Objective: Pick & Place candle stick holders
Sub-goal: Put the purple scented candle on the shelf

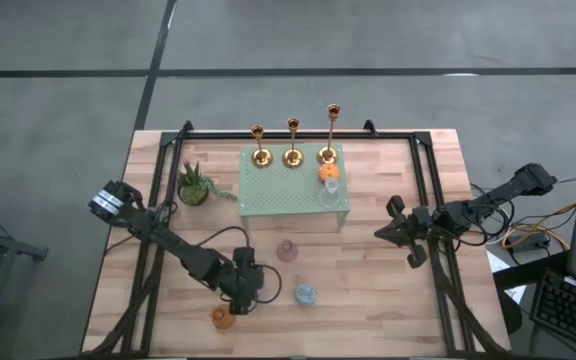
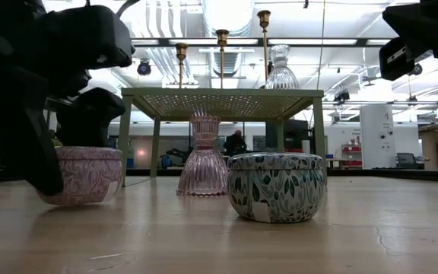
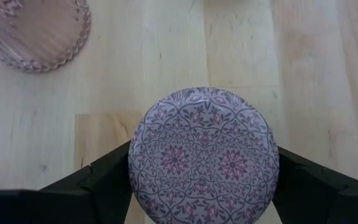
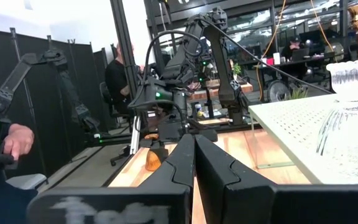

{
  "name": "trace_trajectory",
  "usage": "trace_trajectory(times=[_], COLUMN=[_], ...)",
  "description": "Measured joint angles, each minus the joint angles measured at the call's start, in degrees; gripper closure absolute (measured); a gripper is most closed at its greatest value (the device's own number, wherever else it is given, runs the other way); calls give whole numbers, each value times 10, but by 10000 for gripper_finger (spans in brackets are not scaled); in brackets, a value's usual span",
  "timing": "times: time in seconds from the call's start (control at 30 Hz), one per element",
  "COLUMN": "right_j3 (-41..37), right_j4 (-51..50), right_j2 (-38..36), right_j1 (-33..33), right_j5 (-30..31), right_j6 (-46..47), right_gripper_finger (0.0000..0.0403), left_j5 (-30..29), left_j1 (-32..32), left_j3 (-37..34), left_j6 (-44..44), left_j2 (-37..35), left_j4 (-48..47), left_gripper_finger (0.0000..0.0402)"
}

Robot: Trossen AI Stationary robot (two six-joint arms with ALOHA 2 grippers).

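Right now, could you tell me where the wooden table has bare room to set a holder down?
Bare wood lies between the blue patterned round tin and the right end effector, and along the near right edge. The pale green perforated mat is free at its front left; three gold candlesticks crowd its back. Near the left end effector it is tight.

You have a light wooden table (image 1: 388,300) framed by black rails. Directly on it stand a pale green mat stand (image 1: 294,205) toward the far side and a potted plant (image 1: 194,186) just beside the stand's left. Nearer you sit a pink glass holder (image 1: 287,251), a blue patterned tin (image 1: 307,294), a purple patterned tin (image 2: 82,174) and an amber holder (image 1: 221,317).
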Motion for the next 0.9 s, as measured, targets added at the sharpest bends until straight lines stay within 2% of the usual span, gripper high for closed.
trace_trajectory(times=[0.27,0.4,0.5,0.63,0.9], right_j3=[0,0,0,0,0], right_j4=[0,0,0,0,0], right_j2=[0,0,0,0,0], right_j1=[0,0,0,0,0], right_j5=[0,0,0,0,0], right_j6=[0,-1,0,0,-1], right_gripper_finger=[394,394,394,394,394], left_j5=[11,13,-12,-34,-30], left_j1=[2,13,30,74,202], left_j3=[17,57,95,141,206], left_j6=[28,48,68,99,128], left_j2=[-19,-46,-65,-80,-97], left_j4=[-14,-85,-144,-183,-205], left_gripper_finger=[90,90,90,90,90])
